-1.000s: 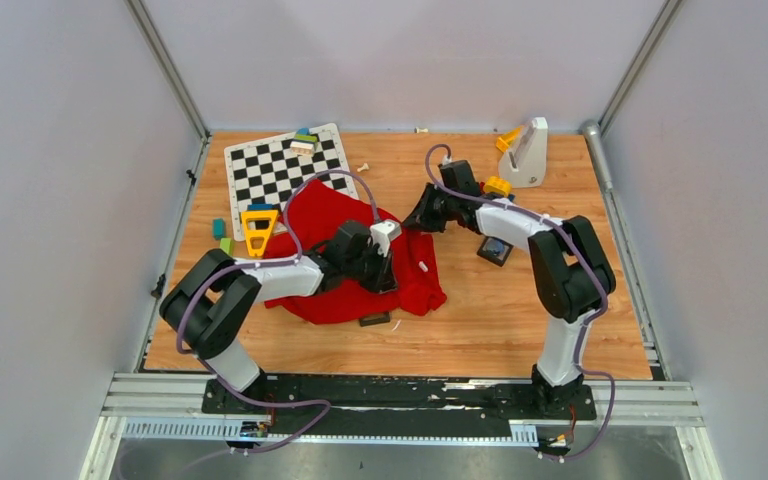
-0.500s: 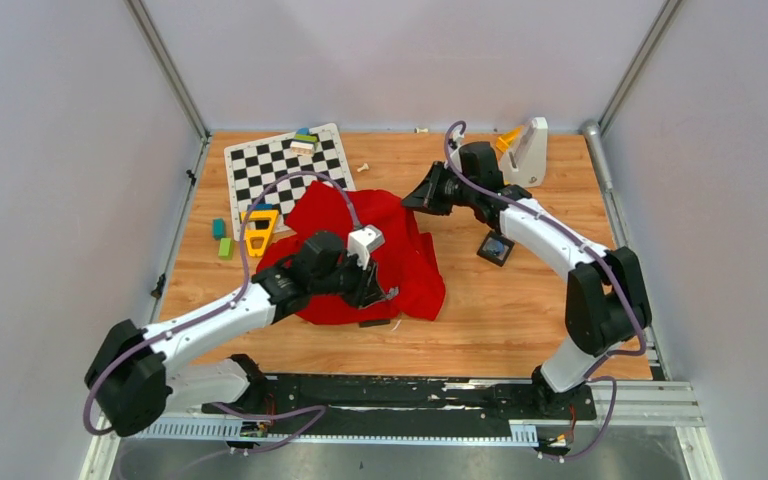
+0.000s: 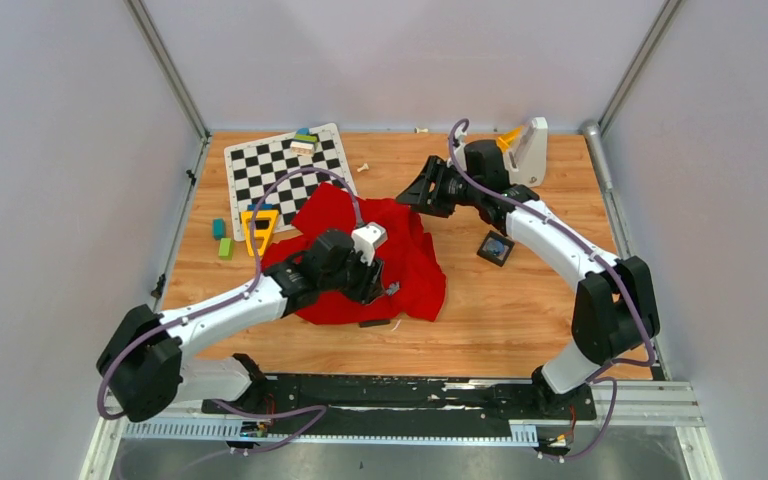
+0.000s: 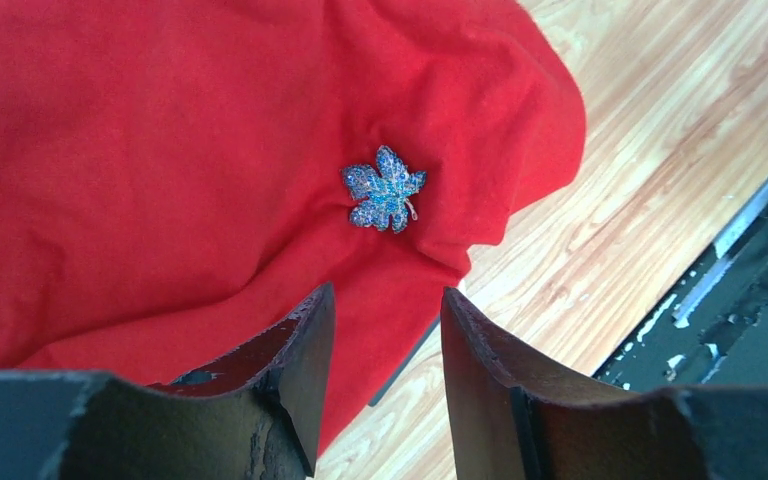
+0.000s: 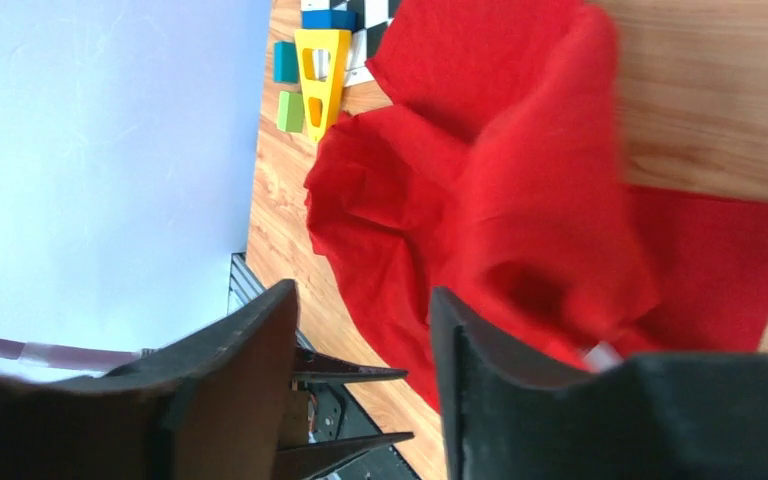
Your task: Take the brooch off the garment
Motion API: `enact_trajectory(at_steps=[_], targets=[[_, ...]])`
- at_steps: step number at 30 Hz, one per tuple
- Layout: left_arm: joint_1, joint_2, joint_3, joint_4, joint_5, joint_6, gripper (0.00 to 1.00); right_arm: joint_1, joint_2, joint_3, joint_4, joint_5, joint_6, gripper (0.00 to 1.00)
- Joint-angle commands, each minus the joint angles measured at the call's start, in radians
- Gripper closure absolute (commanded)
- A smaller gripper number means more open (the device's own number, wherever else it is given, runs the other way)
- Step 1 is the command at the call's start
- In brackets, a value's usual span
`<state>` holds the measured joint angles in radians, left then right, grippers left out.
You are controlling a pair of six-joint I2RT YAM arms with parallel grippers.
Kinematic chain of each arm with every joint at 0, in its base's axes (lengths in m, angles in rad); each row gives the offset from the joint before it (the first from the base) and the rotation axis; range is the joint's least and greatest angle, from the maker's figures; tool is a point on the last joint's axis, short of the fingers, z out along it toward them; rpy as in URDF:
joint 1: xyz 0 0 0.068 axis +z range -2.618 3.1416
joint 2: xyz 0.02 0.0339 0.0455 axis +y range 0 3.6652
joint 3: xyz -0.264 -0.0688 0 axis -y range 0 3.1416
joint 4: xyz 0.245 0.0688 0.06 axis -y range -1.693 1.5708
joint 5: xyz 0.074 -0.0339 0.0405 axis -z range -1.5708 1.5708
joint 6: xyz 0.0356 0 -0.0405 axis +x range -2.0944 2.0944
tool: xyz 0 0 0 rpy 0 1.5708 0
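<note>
The red garment [image 3: 360,250] lies crumpled on the wooden table. The brooch [image 4: 385,188], a blue glittering maple leaf, sits on the cloth near its front edge and shows as a small speck [image 3: 392,289] from above. My left gripper [image 4: 385,295] hovers open just short of the brooch, with nothing between its fingers. My right gripper [image 3: 415,195] stands at the garment's far right edge. In its wrist view the right gripper [image 5: 362,290] is open and empty, looking across the garment [image 5: 500,150].
A checkerboard [image 3: 285,165] with small blocks lies at the back left. A yellow triangular frame [image 3: 258,228] and green blocks [image 3: 222,237] sit left of the garment. A white stand [image 3: 530,150] is at the back right, and a small dark square object [image 3: 495,247] lies right of the cloth.
Both grippers have gone from shut to open. The right gripper has drawn back and up from the garment's edge. The left arm has risen a little over the cloth.
</note>
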<state>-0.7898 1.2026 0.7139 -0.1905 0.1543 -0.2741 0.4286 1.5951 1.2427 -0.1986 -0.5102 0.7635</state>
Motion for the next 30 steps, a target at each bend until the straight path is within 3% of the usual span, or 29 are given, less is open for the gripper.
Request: enact_trajectory(at_steps=[1,4,13,22,30], targets=[[-0.015,0.058,0.014,0.112,-0.031,0.017,0.49,-0.005,0.013,0.03,-0.081,0.031,-0.073,0.39],[-0.015,0.088,0.015,0.135,-0.023,0.007,0.49,-0.004,-0.003,-0.02,-0.126,0.081,-0.123,0.28],[-0.015,0.164,0.022,0.172,-0.027,-0.016,0.48,0.103,-0.088,-0.287,-0.116,0.156,-0.134,0.28],[-0.015,0.191,0.047,0.148,-0.037,-0.006,0.48,0.201,-0.037,-0.351,-0.112,0.239,-0.104,0.25],[-0.015,0.229,0.072,0.115,0.007,0.035,0.48,0.227,-0.102,-0.442,-0.113,0.26,-0.158,0.55]])
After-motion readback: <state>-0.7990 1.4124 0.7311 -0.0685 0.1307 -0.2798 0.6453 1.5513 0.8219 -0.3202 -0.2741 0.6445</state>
